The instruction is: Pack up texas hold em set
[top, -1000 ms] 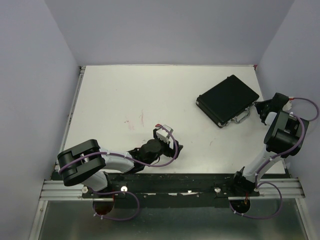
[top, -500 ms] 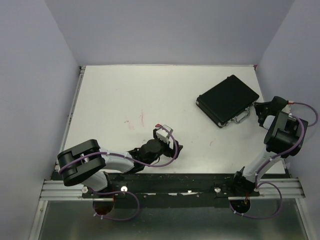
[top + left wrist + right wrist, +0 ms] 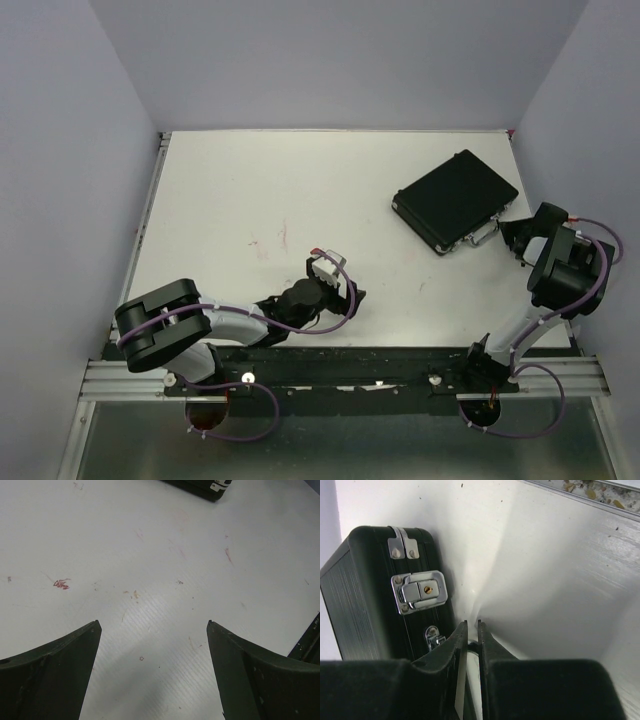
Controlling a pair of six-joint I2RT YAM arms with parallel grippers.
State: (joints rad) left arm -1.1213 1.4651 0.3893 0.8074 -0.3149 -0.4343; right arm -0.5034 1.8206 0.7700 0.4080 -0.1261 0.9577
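The texas hold em set is a black ribbed case (image 3: pixel 455 198), lid shut, lying flat at the right of the table; the right wrist view shows its front wall (image 3: pixel 365 595) and a closed silver latch (image 3: pixel 419 591). My right gripper (image 3: pixel 510 232) sits at the case's near right side, on its handle (image 3: pixel 482 233). Seen from the wrist, the right gripper (image 3: pixel 472 622) has its jaws almost together, with a silver bar of the handle (image 3: pixel 480 649) pinched between them. My left gripper (image 3: pixel 328 265) hovers low over bare table near the front, and in its own view the left gripper (image 3: pixel 152 624) is wide open and empty.
Purple walls close in the table on the left, back and right; the right wall stands close beside my right arm (image 3: pixel 560 270). Faint red marks (image 3: pixel 268 243) stain the white table. A corner of the case (image 3: pixel 200 487) shows at the top of the left wrist view.
My right wrist has swung down and a little left, toward the case's handle side. The case and the left arm have stayed put.
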